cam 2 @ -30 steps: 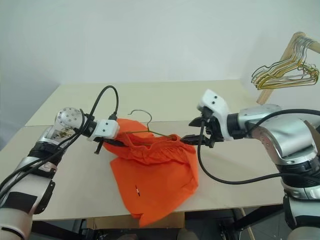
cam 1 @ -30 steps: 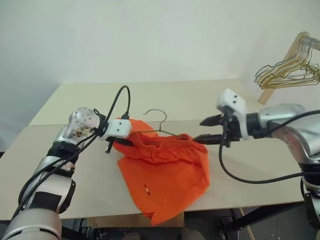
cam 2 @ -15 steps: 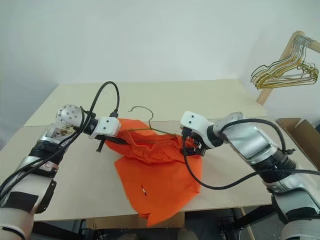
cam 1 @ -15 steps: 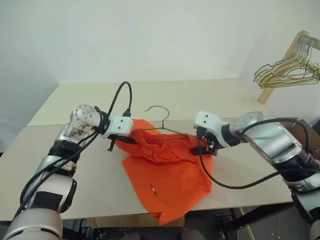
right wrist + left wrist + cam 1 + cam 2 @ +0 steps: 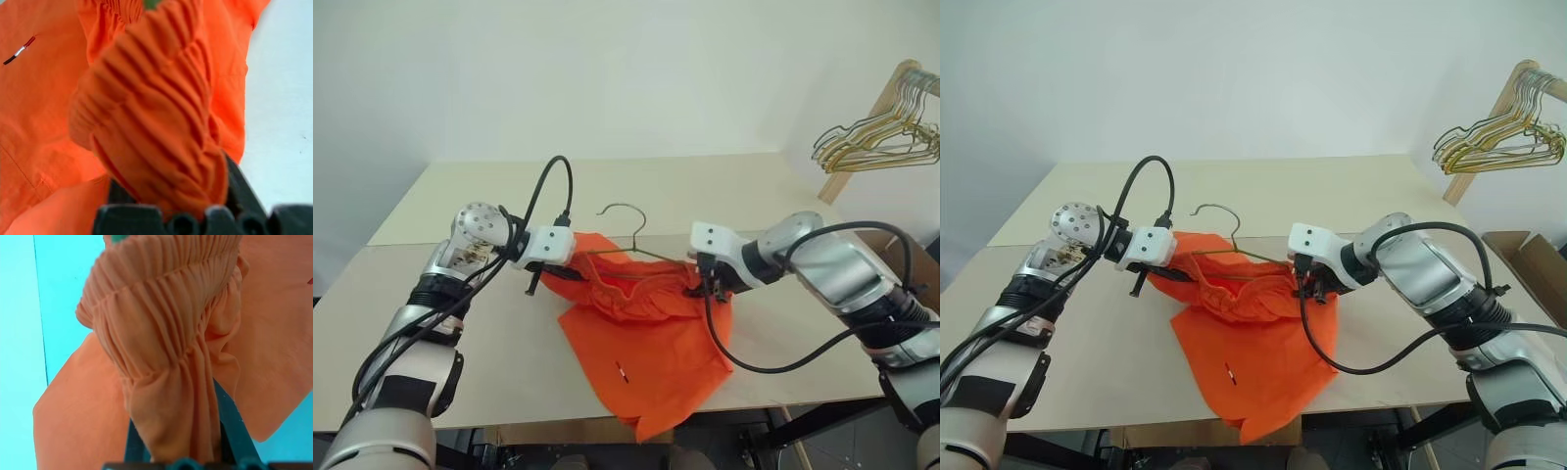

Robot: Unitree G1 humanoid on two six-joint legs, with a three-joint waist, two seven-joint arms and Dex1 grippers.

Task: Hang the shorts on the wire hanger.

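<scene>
While the bright orange cloth shorts (image 5: 641,338) drape over the beige desk's (image 5: 499,362) near edge at lower centre, their gathered waistband is bunched along the thin dark wire hanger (image 5: 628,238) mid-frame. Left tool (image 5: 551,275) is clamped on the waistband's left end, right tool (image 5: 703,289) on its right end, both arms angling inward. Gold and silver hangers (image 5: 876,142) hang upper right.
</scene>
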